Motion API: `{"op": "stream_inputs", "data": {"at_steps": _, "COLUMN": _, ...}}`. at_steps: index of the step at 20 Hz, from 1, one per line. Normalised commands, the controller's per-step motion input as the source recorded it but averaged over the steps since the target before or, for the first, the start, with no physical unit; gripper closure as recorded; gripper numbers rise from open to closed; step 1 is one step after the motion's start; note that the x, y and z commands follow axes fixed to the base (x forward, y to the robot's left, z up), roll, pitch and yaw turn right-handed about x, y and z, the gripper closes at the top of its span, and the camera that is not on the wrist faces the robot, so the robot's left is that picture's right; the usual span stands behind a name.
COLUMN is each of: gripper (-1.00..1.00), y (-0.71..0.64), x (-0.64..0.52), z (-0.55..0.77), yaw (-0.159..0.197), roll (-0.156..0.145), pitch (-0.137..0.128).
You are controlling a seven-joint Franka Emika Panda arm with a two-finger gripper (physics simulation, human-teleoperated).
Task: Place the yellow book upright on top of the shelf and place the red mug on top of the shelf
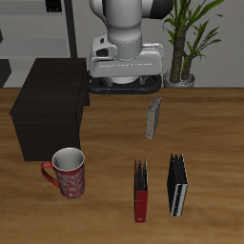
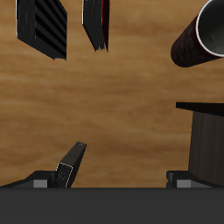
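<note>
Three books: stood upright on the wooden table (image 1: pixel 214 114), none touching another
Yellow book (image 1: pixel 152 119): thin, tan-grey, upright just below the gripper (image 1: pixel 126 92), farther back than the other two books; in the wrist view it (image 2: pixel 72 164) appeared between the two fingers, close beside one
Red book (image 1: pixel 141 191): upright near the table's front edge, spine toward the camera; seen also from the wrist (image 2: pixel 96 22)
Black book (image 1: pixel 177 184): white-striped, upright just beside the red book with a narrow gap between them; seen also from the wrist (image 2: pixel 42 26)
Red mug (image 1: pixel 67 172): upright on the table, handle outward, near the front edge, just in front of the shelf's front face and apart from it; its grey rim showed in the wrist view (image 2: pixel 203 35)
Shelf (image 1: pixel 48 105): dark, boxy, flat-topped, standing at one side of the table; nothing rested on its top; its corner edge appeared in the wrist view (image 2: pixel 206 131)
Gripper: hung above the table between the shelf's top edge and the yellow book; the fingers (image 2: pixel 39 181) were spread wide apart and held nothing
Open room: bare wood lay between mug and red book, and between the yellow book and the two front books
Background: a potted plant (image 1: pixel 186 38) stood behind the table, well apart from the books
</note>
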Motion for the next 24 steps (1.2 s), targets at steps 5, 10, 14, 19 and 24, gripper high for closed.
{"op": "stream_inputs", "data": {"at_steps": 5, "gripper": -1.0, "y": 0.04, "x": -0.19, "z": -0.05, "yaw": -0.095, "roll": -0.033, "pitch": -0.029}}
{"op": "stream_inputs", "data": {"at_steps": 10, "gripper": -1.0, "y": 0.2, "x": -0.35, "z": -0.09, "yaw": -0.095, "roll": -0.042, "pitch": -0.075}}
{"op": "stream_inputs", "data": {"at_steps": 14, "gripper": -1.0, "y": 0.24, "x": -0.22, "z": -0.19, "yaw": -0.029, "roll": 0.025, "pitch": -0.01}}
{"op": "stream_inputs", "data": {"at_steps": 19, "gripper": -1.0, "y": 0.28, "x": -0.22, "z": -0.26, "yaw": 0.006, "roll": 0.022, "pitch": -0.013}}
{"op": "stream_inputs", "data": {"at_steps": 24, "gripper": -1.0, "y": 0.19, "x": -0.13, "z": -0.16, "yaw": -0.017, "roll": 0.016, "pitch": -0.018}}
